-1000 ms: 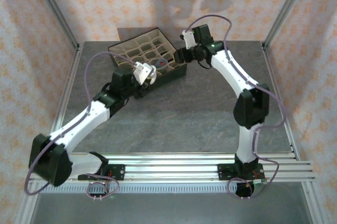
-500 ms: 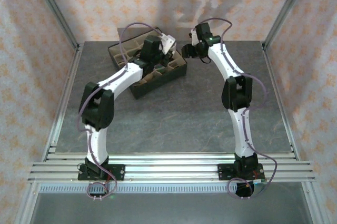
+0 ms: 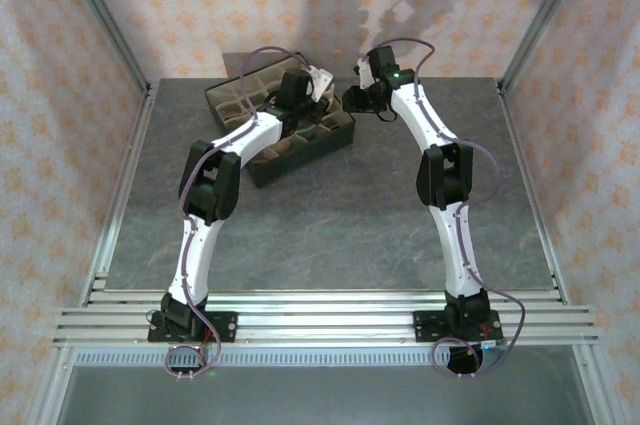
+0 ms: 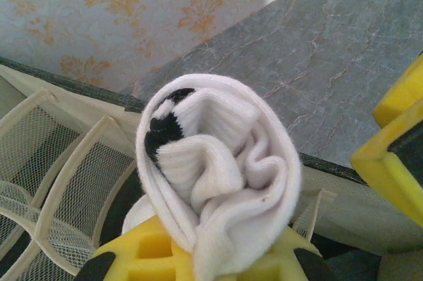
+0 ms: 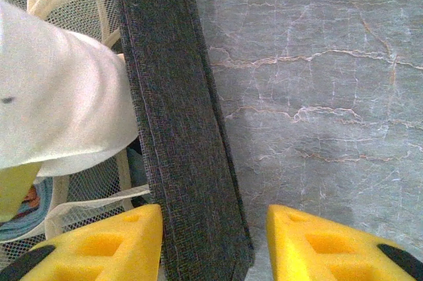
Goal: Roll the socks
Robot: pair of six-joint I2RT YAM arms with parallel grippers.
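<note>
A rolled white sock (image 4: 218,168) with a black cuff stripe is pinched in my left gripper (image 4: 211,254), which is shut on it. In the top view my left gripper (image 3: 318,80) hangs over the back right part of the dark box (image 3: 240,95). My right gripper (image 5: 215,241) stands open, and its yellow fingers (image 5: 112,241) straddle the dark box wall (image 5: 185,129). From the right wrist, the white sock (image 5: 59,102) bulges over the compartments at the left. A bit of grey-blue sock (image 5: 30,218) lies in a compartment below it. My right gripper (image 3: 352,98) sits at the box's right rim.
The beige mesh compartments (image 4: 66,162) lie under the held sock. Bare grey marble table (image 3: 340,225) stretches in front of and right of the box. Patterned walls and metal posts (image 3: 100,15) close the space.
My left arm has swung from the box's near side over its back right part, carrying the sock. My right gripper has shifted slightly along the box's right rim.
</note>
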